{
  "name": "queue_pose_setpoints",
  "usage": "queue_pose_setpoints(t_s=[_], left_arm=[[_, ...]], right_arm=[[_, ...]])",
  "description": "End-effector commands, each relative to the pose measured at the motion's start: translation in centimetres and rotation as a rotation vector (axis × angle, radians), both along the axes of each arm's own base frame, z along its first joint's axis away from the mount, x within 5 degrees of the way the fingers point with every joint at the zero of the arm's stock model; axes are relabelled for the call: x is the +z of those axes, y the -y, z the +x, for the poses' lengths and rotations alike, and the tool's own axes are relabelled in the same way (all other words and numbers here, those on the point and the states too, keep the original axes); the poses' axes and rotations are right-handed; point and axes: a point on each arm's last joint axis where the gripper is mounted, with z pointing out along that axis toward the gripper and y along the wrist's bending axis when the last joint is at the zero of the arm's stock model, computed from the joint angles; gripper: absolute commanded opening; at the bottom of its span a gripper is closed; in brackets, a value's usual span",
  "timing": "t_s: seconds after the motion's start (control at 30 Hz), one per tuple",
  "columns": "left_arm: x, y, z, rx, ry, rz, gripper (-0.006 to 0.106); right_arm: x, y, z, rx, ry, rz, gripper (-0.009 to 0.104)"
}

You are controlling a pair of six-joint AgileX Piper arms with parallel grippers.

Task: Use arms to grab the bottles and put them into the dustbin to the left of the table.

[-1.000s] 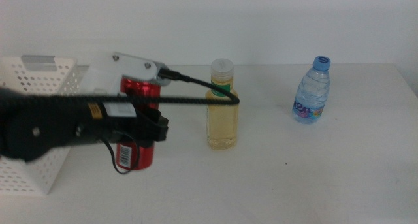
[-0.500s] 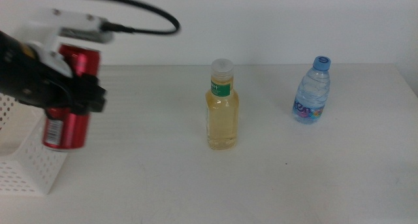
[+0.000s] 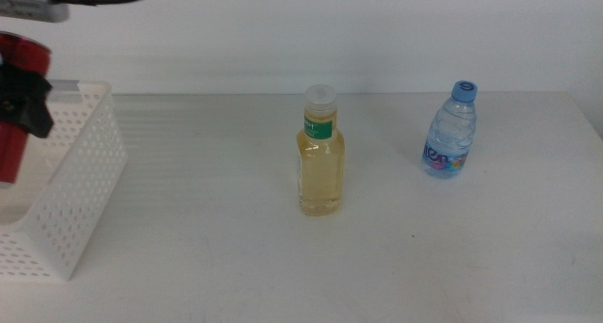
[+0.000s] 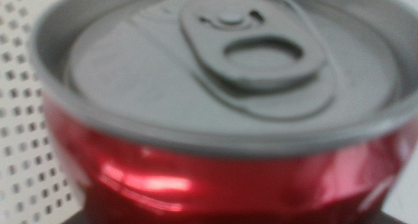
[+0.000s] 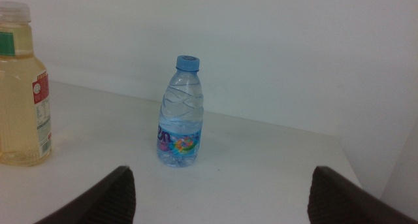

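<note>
Soda can (image 3: 11, 111), red with a silver top, hangs at the far left edge of the middle view, above the open mouth of the white perforated dustbin (image 3: 80, 182). The left hand (image 3: 28, 102) grips it, a dark finger clamped across its side; the left wrist view is filled by the can's lid and pull tab (blurred, very close), with the dustbin's rows of holes beside it. Well away from the dustbin, near the middle of the counter (image 3: 207, 257), the bottle of yellow liquid (image 3: 321, 153) stands upright with its white cap and green label. Farther still from the dustbin stands the small water bottle (image 3: 449, 130), blue-capped and upright. The right hand (image 5: 219, 198) waits with its jaws part open and nothing between them, facing the water bottle from the front.
</note>
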Motion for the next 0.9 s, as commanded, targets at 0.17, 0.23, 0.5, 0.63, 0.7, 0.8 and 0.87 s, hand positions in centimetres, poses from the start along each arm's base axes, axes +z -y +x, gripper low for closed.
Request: queue_pose_setpoints(t_s=[0.17,0.23,0.5,0.63,0.7,0.8,0.87], left_arm=[[1.3,-3.8,2.1,0.103,0.073,0.009,-0.005],[0.9,-4.9,2.8,0.125,0.065,0.012,-0.005],[-1.9,-6.6,5.4,0.123,0.034,0.035,-0.005],[-3.2,-6.9,6.5,0.127,0.033,0.024,-0.005],[-4.1,-6.8,7.1,0.129,0.021,-0.008,-0.005],[-5.5,-6.9,7.7,0.130,-0.011,-0.027,-0.005],[-6.3,-7.0,8.1,0.131,-0.029,-0.035,-0.005]], right_arm=[[1.1,0.0,-0.3,-0.004,0.109,-0.005,0.071],[1.1,0.0,-0.3,-0.004,0.109,-0.005,0.071],[1.1,0.0,-0.3,-0.004,0.109,-0.005,0.071],[1.1,0.0,-0.3,-0.004,0.109,-0.005,0.071],[1.1,0.0,-0.3,-0.004,0.109,-0.005,0.071],[1.1,0.0,-0.3,-0.004,0.109,-0.005,0.071],[1.1,0.0,-0.3,-0.004,0.109,-0.005,0.071]])
